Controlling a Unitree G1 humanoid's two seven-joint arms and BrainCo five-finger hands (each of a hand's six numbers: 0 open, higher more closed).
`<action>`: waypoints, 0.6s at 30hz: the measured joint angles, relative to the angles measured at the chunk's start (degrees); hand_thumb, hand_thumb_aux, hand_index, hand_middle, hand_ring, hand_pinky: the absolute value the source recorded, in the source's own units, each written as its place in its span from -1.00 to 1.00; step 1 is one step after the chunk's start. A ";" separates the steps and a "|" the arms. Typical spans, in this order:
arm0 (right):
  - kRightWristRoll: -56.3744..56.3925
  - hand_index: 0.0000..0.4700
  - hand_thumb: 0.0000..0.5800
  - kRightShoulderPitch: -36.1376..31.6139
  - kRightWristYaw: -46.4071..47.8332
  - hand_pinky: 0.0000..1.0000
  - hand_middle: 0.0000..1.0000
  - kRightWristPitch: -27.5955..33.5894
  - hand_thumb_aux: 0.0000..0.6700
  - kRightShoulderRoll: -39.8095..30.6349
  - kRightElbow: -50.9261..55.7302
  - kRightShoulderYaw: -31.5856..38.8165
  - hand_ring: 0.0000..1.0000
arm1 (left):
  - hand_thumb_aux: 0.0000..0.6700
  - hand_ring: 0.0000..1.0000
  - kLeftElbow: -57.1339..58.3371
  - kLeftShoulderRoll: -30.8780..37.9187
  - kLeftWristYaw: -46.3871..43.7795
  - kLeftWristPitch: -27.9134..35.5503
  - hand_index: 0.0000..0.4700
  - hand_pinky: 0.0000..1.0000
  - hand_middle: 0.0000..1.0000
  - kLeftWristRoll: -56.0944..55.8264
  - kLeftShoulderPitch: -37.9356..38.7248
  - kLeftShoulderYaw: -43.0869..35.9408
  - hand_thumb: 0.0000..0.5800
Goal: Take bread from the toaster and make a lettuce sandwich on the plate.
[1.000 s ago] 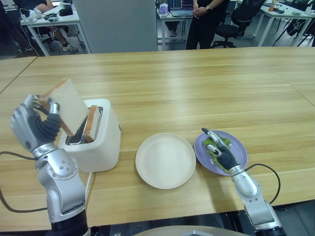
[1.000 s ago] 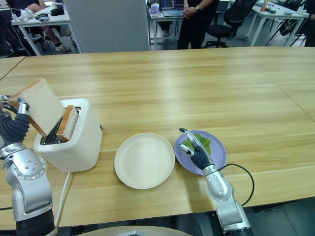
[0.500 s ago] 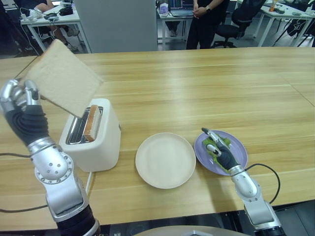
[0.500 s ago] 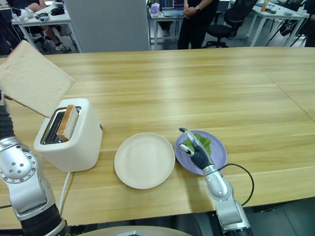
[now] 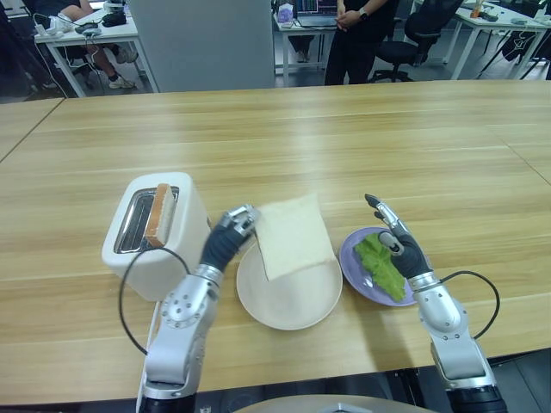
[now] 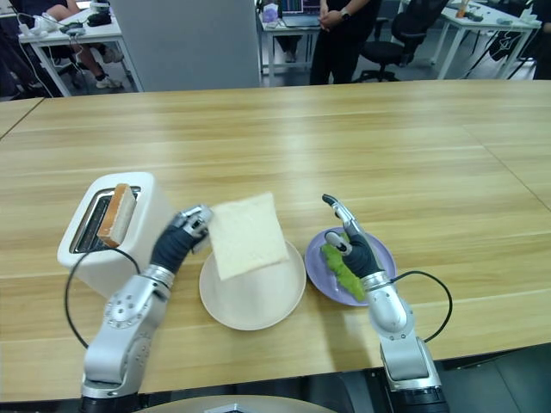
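Note:
My left hand (image 5: 231,237) is shut on a slice of white bread (image 5: 294,234), holding it tilted just above the cream plate (image 5: 288,303) at the table's front centre. To the left stands the white toaster (image 5: 153,234) with a second slice (image 5: 158,214) upright in its right slot. A leaf of green lettuce (image 5: 379,267) lies on a small purple plate (image 5: 351,257) to the right of the cream plate. My right hand (image 5: 392,238) hangs over the far right side of that plate, fingers open and lifted off the lettuce.
The toaster's white cord (image 5: 127,297) runs down to the front edge near my left arm. Bare wooden table stretches behind the plates. Desks, chairs and standing people fill the room beyond the far edge.
My left hand has swung the bread slice from high above the toaster down and right to just over the cream plate. My right hand has lifted off the lettuce and moved slightly right.

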 measured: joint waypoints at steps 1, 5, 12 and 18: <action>0.41 -1.00 -1.00 -0.16 0.01 -1.00 -1.00 0.00 -1.00 0.00 -0.07 0.00 -1.00 | 1.00 1.00 1.48 0.16 0.23 -0.57 0.96 1.00 1.00 1.54 0.07 -1.53 1.00; 0.84 -1.00 -1.00 -0.38 0.15 -1.00 -1.00 0.01 -1.00 -0.02 -0.15 -0.02 -1.00 | 1.00 1.00 7.62 0.28 2.49 -4.34 0.96 1.00 1.00 7.96 -0.13 -5.97 1.00; 0.86 -1.00 -1.00 -0.50 1.19 -1.00 -1.00 -0.03 -1.00 -1.43 -0.47 -0.44 -1.00 | 1.00 1.00 17.27 2.53 7.29 -8.08 0.96 1.00 1.00 18.66 -2.55 -9.26 1.00; 1.30 -1.00 -1.00 -1.35 4.37 -1.00 -1.00 1.37 -1.00 -7.64 -2.20 -3.90 -1.00 | 1.00 1.00 21.03 3.97 9.46 -8.90 0.96 1.00 1.00 24.18 -3.98 -10.34 1.00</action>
